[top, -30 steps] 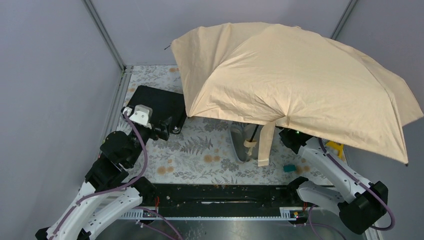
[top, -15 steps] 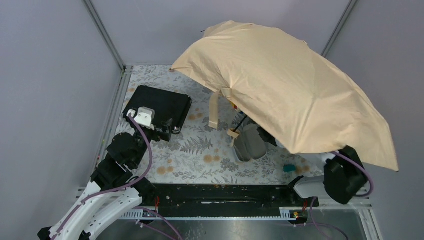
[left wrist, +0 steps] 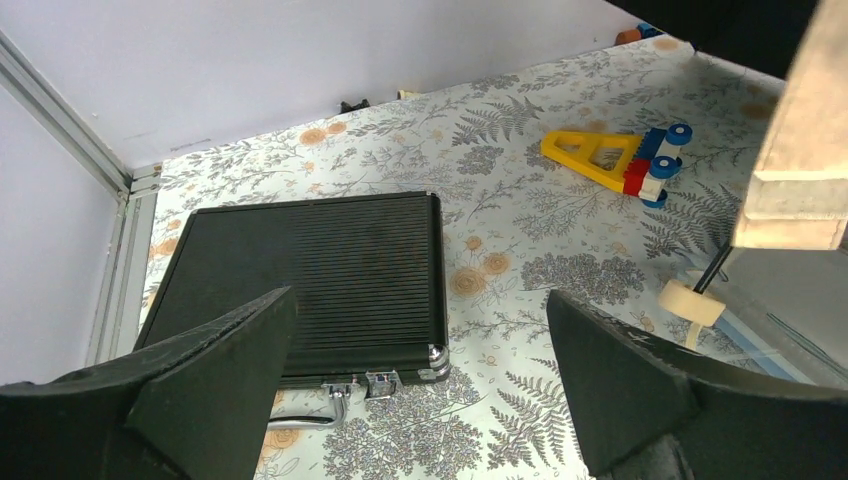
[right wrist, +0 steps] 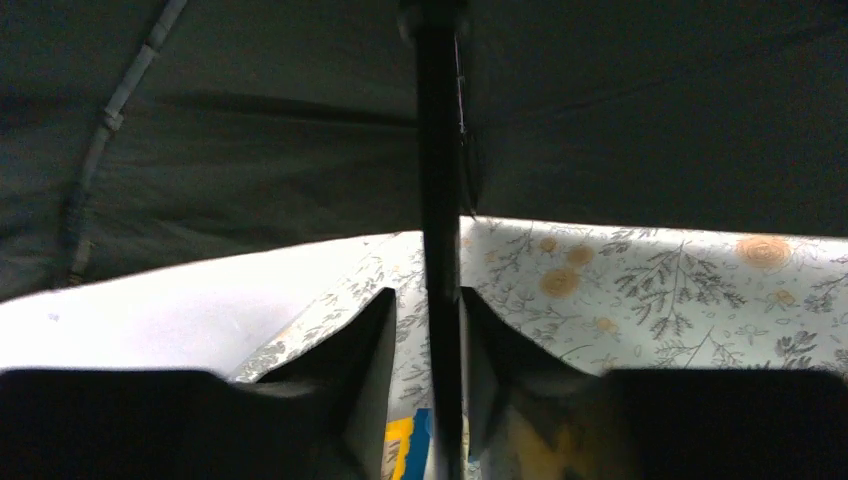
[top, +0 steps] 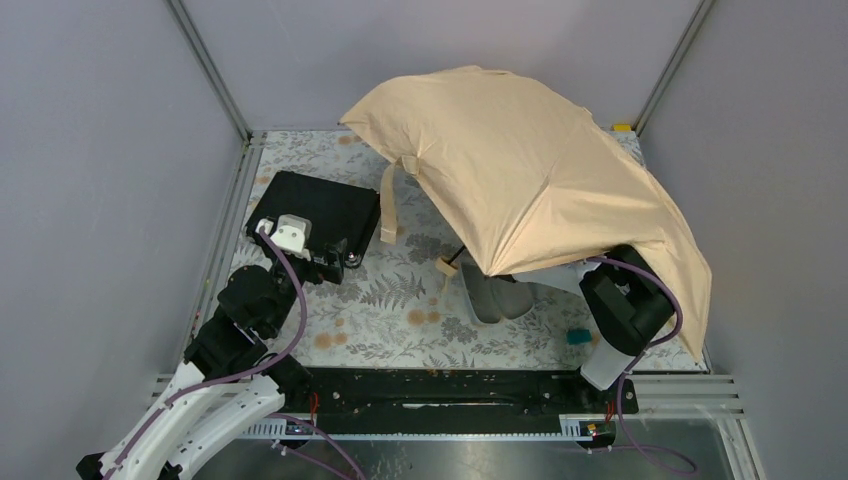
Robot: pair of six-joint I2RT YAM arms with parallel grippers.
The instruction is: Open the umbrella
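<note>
The umbrella's peach-tan canopy (top: 530, 170) is spread over the right half of the table, sagging over my right arm (top: 625, 300). Its cream knob handle (top: 448, 265) sits low near the table's middle, and the knob (left wrist: 690, 300) shows in the left wrist view too. The top view hides my right gripper under the fabric. In the right wrist view the thin dark shaft (right wrist: 440, 250) runs between the fingers of my right gripper (right wrist: 428, 310), with a gap at the left finger, under the black underside (right wrist: 250, 130). My left gripper (left wrist: 420, 380) stands wide open and empty.
A flat black case (top: 315, 205) lies at the left, just beyond my left gripper (top: 335, 255). A grey plastic tray (top: 495, 295) lies under the canopy edge. A small teal block (top: 577, 336) sits near the front right. A yellow toy (left wrist: 610, 160) lies farther back.
The canopy has swung left and dropped lower, its strap moving left. My right arm has pulled in under it and its jaws have loosened round the shaft. The left arm stayed put.
</note>
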